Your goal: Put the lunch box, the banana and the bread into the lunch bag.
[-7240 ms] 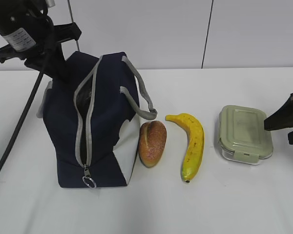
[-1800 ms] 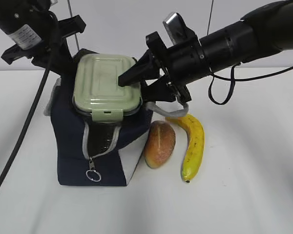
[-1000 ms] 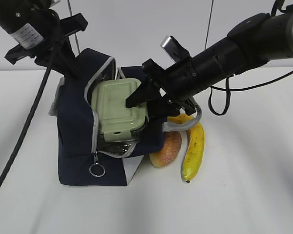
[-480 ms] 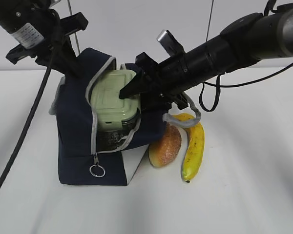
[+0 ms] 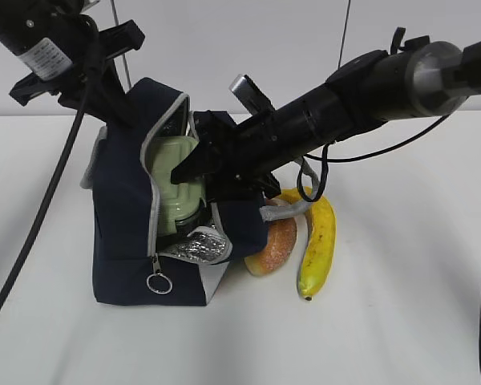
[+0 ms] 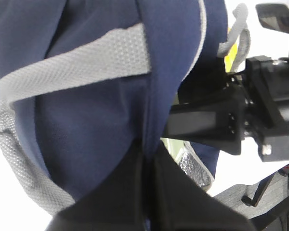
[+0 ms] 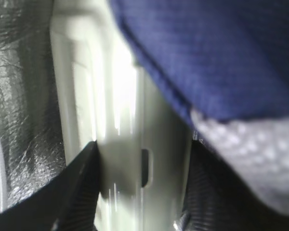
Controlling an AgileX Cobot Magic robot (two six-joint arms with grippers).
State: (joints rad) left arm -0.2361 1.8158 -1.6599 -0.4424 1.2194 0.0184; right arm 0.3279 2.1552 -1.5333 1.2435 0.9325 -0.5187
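Lunch bag [image 5: 128, 216]: boxy navy fabric, white lower panel, silver foil lining at the unzipped mouth, standing left on the surface [image 5: 401, 321].
Left pincer [image 6: 147, 159]: pinched narrow on the bag's navy edge.
Lunch box [image 5: 176, 180]: sage lid, now tipped on edge deeper inside the bag than half a second ago.
Right pincer [image 7: 139, 185]: clamps the lunch box.
Bread [image 5: 274, 245]: glossy oval, against the bag.
Banana [image 5: 317, 241]: curved, yellow, beside the bread; open surface rightward.
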